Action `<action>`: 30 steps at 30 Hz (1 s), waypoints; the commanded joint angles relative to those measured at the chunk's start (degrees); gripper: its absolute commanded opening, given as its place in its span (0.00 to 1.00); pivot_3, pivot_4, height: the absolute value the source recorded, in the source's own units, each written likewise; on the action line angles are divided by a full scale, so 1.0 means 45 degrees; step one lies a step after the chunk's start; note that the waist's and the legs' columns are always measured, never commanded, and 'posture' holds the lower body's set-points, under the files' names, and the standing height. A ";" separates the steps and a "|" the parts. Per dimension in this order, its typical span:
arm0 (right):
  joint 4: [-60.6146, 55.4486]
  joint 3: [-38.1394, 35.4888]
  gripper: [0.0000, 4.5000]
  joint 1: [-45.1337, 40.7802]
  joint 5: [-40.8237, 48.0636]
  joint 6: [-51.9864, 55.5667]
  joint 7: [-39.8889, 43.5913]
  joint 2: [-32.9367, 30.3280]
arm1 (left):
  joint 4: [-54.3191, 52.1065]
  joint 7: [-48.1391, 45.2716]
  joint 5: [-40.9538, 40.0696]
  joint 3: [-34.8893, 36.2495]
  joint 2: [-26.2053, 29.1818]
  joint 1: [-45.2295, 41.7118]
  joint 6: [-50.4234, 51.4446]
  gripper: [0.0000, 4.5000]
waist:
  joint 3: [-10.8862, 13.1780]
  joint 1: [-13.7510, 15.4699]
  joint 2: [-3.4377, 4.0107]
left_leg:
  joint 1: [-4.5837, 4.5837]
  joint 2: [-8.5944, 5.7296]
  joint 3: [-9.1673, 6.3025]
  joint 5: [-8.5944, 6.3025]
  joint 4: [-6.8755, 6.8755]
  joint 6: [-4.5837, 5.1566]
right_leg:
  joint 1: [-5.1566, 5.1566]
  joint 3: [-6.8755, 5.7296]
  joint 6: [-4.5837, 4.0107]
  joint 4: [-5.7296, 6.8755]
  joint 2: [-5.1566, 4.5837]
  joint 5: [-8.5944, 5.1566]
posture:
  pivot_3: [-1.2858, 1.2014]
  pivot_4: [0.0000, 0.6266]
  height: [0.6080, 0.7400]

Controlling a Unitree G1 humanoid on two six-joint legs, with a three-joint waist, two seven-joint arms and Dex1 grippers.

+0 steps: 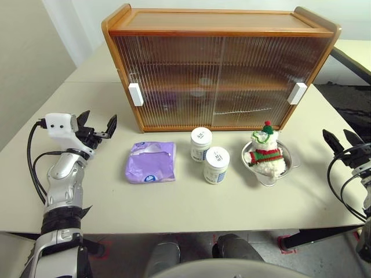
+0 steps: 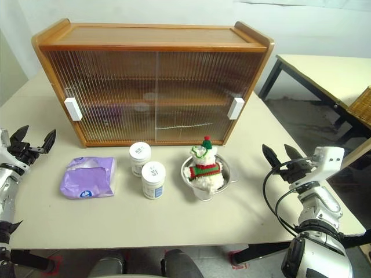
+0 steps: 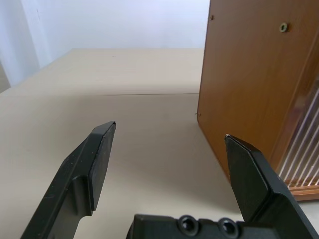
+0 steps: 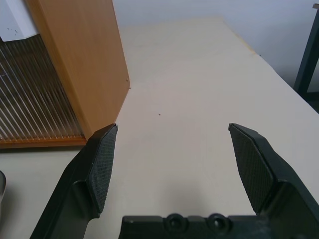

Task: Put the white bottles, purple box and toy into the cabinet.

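Both sliding doors of the cabinet [image 1: 217, 72] are seen drawn shut, white handles out at the far edges, so nothing can be stowed yet; a door is judged to need sliding first. The goods are laid in a row on the worktop [image 1: 191, 202] just in front of it, presumably for easy reach. The left end effector [image 1: 97, 126] is held wide and empty, level above the worktop, pointed past the cabinet's left side panel. The purple box [image 1: 151, 163] lies near it, inward toward the middle, with the two white bottles [image 1: 208, 155] standing further inward, one just beside the other. The right end effector [image 2: 278, 156] is likewise spread wide, holding nothing. The toy [image 2: 204, 168] is seated in a shallow metal bowl [image 2: 226, 176], inward of that end effector, near it but apart.
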 commanded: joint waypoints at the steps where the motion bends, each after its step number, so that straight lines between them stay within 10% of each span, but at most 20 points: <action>1: 0.0046 0.0034 1.00 0.0122 0.0003 0.0154 0.0097 -0.0144 | 0.0080 0.0051 -0.0009 0.0135 -0.0109 0.0165 -0.0132 1.00 | 0.0000 0.0006 0.0000 | 0.0000 0.0000 0.0000 0.0000 -0.0001 0.0000 | 0.0000 -0.0003 0.0000 0.0000 0.0000 0.0000 | 0.50 0.00 1.00; 19: -0.0143 -0.0049 1.00 0.0077 0.0202 0.0424 0.0462 -0.0206 | 0.0699 -0.0689 -0.0219 0.0413 0.0351 0.0346 -0.0585 1.00 | -0.0001 0.0152 0.0000 | 0.0005 0.0002 -0.0002 0.0001 -0.0005 -0.0001 | 0.0002 -0.0008 -0.0007 0.0002 0.0001 0.0000 | 0.51 0.00 1.00; 30: -0.3467 0.0131 1.00 0.0533 0.2637 0.5159 0.6502 -0.0580 | -0.0038 -0.1096 -0.0341 0.0491 0.0622 0.0551 -0.0384 0.27 | -0.0009 0.0361 -0.0005 | 0.0016 -0.0016 0.0022 0.0020 0.0002 -0.0031 | 0.0008 -0.0011 -0.0018 0.0009 0.0012 -0.0002 | 0.51 0.00 1.00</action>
